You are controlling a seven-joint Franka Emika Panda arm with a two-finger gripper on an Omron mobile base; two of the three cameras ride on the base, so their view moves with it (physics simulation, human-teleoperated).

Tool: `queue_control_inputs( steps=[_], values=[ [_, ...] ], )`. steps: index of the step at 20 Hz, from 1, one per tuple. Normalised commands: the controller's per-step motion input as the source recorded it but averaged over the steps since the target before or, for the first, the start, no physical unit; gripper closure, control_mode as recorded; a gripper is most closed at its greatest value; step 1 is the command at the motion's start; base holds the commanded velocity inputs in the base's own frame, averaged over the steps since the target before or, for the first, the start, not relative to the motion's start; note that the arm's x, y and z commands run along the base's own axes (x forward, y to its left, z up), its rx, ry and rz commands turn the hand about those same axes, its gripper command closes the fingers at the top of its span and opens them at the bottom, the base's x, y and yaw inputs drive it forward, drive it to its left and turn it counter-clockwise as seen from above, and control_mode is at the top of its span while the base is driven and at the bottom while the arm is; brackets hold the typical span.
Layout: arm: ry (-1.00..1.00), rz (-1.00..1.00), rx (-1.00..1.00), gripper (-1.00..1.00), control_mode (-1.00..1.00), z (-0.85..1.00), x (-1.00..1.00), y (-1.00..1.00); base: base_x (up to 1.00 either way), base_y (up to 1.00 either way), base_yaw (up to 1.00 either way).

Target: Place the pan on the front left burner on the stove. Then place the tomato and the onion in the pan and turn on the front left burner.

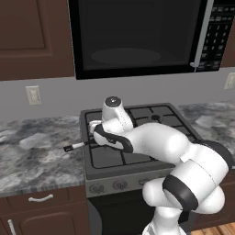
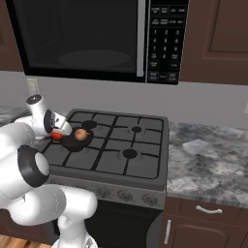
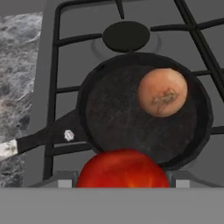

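The pan [image 3: 144,113] sits on the black grate at the front left of the stove [image 2: 121,145], over the front left burner, which it covers. Its thin black handle [image 3: 43,138] extends past the stove's left edge, and the black tip lies over the marbled grey desk [image 1: 36,147]. The onion [image 3: 162,92] rests inside the pan, on the far side of the pan floor as the hand view shows it, touching the pan surface. The tomato [image 3: 123,168] is held between the two fingers of the end effector [image 2: 59,131], just above the near rim of the pan; in the hand view it fills the gap between the fingers, so the jaws stand wide and are closed on the tomato. In the right base view the tomato [image 2: 57,136] appears as a red spot just beside the pan's left rim, directly below the white hand. A rear burner cap [image 3: 126,36] lies beyond the pan under the grate. The stove's front panel carries a row of knobs [image 2: 125,195]. A black microwave [image 2: 97,38] hangs above the stove, flanked by dark brown cabinets [image 1: 34,36]. A wall outlet [image 1: 33,95] is set in the grey backsplash left of the stove.
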Motion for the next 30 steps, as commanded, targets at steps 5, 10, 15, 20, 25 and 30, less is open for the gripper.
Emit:
queue_control_inputs(
  steps=[5, 10, 15, 20, 25, 30],
  values=[
    [0.0, -0.03, 0.0, 1.0, -1.0, -0.05, 0.28, 0.0, 0.0, 0.0, 0.0],
    [0.0, -0.05, 0.0, 1.0, -1.0, -0.23, 0.04, -0.01, 0.0, 0.0, 0.0],
    [0.0, -0.08, 0.0, 1.0, -1.0, -0.26, 0.0, -0.06, 0.0, 0.0, 0.0],
    [0.0, -0.08, 0.0, 1.0, -1.0, -0.16, 0.07, -0.12, 0.0, 0.0, 0.0],
    [0.0, -0.07, 0.0, -1.0, -1.0, -0.09, 0.06, -0.02, 0.0, 0.0, 0.0],
    [0.0, -0.04, 0.0, -1.0, -1.0, 0.0, 0.0, 0.0, 0.0, 0.0, 0.0]
  ],
)
